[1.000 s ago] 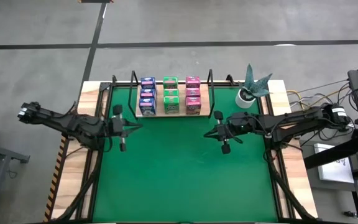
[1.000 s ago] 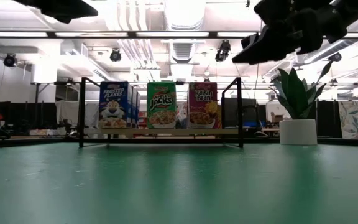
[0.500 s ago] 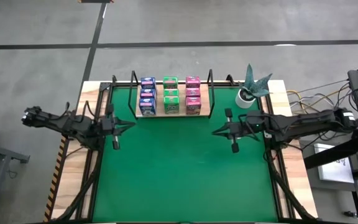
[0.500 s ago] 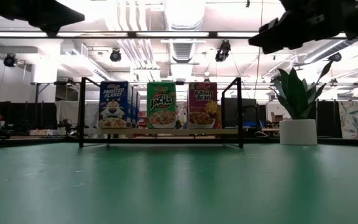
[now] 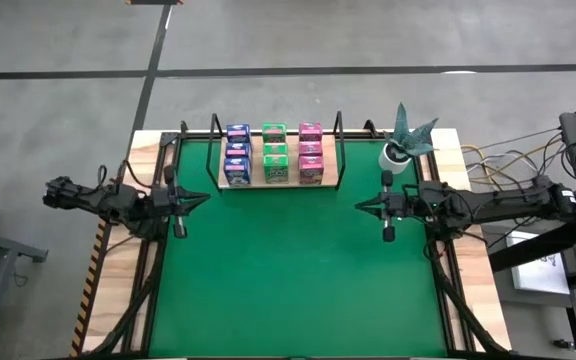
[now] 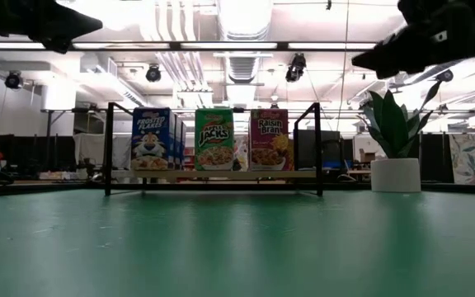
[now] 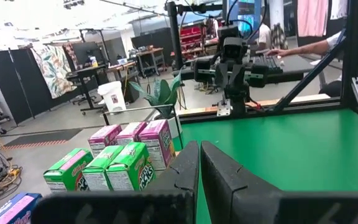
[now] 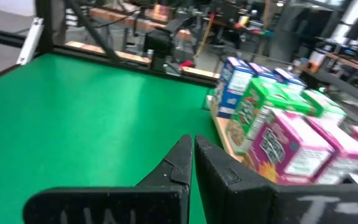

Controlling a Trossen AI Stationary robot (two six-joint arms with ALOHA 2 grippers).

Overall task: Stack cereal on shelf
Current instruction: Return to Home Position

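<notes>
Plainly, the shelf (image 5: pixel 256 172) sits at the far edge of the green mat (image 5: pixel 288 280), midway across it, and carries all nine cereal boxes. They stand upright in three rows running front to back: the blue boxes (image 5: pixel 236 155) on the left, the green boxes (image 5: pixel 275 155) in the middle, the pink boxes (image 5: pixel 310 155) on the right, three to a row. Within each row the boxes sit one just behind another, and narrow strips of bare board separate the rows. From table height the three front boxes face forward, level with one another, between the black uprights (image 6: pixel 108 148) at the shelf's ends. A potted plant (image 5: pixel 400 152) stands just off the shelf's right end, near the mat's far right corner.

The left gripper (image 5: pixel 204 197) hangs above the mat's left side, near the shelf's front left corner but apart from it, its fingers drawn together with nothing between them. The right gripper (image 5: pixel 361 207) hangs above the mat's right side, in front of the plant and pointing inward, fingers likewise together and holding nothing. Both arms reach in from the sides over the pale wooden table (image 5: pixel 473 300) border. Between the two grippers and forward of the shelf, the mat lies open right to its near edge.
</notes>
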